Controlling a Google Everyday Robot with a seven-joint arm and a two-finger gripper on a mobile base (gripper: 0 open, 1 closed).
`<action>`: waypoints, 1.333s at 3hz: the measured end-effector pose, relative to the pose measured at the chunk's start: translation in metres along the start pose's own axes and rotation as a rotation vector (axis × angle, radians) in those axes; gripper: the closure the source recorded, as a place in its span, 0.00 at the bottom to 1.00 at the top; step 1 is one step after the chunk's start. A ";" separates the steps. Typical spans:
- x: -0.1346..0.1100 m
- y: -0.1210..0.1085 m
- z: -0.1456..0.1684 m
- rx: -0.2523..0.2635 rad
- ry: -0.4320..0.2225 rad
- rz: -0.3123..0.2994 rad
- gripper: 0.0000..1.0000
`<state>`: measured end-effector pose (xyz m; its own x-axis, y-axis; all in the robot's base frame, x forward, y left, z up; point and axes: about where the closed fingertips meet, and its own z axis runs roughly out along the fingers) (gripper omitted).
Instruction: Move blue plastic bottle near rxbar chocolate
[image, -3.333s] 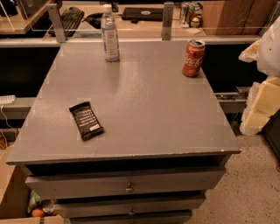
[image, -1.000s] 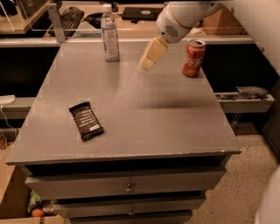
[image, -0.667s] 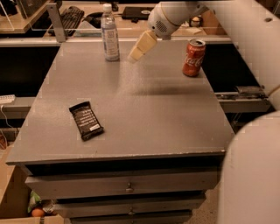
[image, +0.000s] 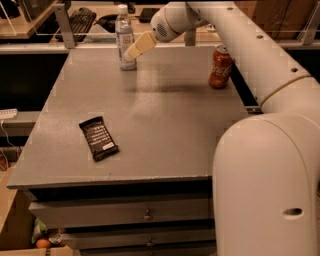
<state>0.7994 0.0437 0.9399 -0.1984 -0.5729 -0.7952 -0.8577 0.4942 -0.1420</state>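
**A:** Where does the end effector (image: 133, 50) sit?

**B:** At the far end of the desk (image: 165, 130), held low over the top. The arm reaches in from the near right of the view, and its tip points down and to the left of the view.

**A:** And the blue plastic bottle (image: 122, 29)?

**B:** Right at that tip, on its left side as seen here. The tip overlaps the bottle's lower half in this view, so I cannot tell whether they touch or are just apart. The bottle stands upright with its long axis vertical and its white cap on top.

**A:** Is the end effector wide, narrow, or holding anything?

**B:** I cannot tell. It shows as one pale wedge from this angle. I would not judge the bottle to be gripped yet.

**A:** Where is the rxbar chocolate (image: 98, 138)?

**B:** Well apart from the end effector, toward the near edge of the desk and a little further left. It lies flat, with its long axis running roughly from far to near and slightly slanted.

**A:** So what does the next move turn on?

**B:** That last bit of approach, I think. The end effector needs to take the bottle from the side, across its upright body. Too high a push could tip it.

**A:** Anything in the way?

**B:** The Coca-Cola can (image: 220, 66) stands well off on the other side of the end effector, away from the line to the bar.
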 end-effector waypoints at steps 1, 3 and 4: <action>-0.022 -0.011 0.038 0.020 -0.161 0.069 0.00; -0.037 -0.022 0.077 0.062 -0.333 0.131 0.17; -0.043 -0.021 0.088 0.058 -0.367 0.150 0.41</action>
<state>0.8671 0.1157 0.9256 -0.1279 -0.2250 -0.9659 -0.8015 0.5971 -0.0329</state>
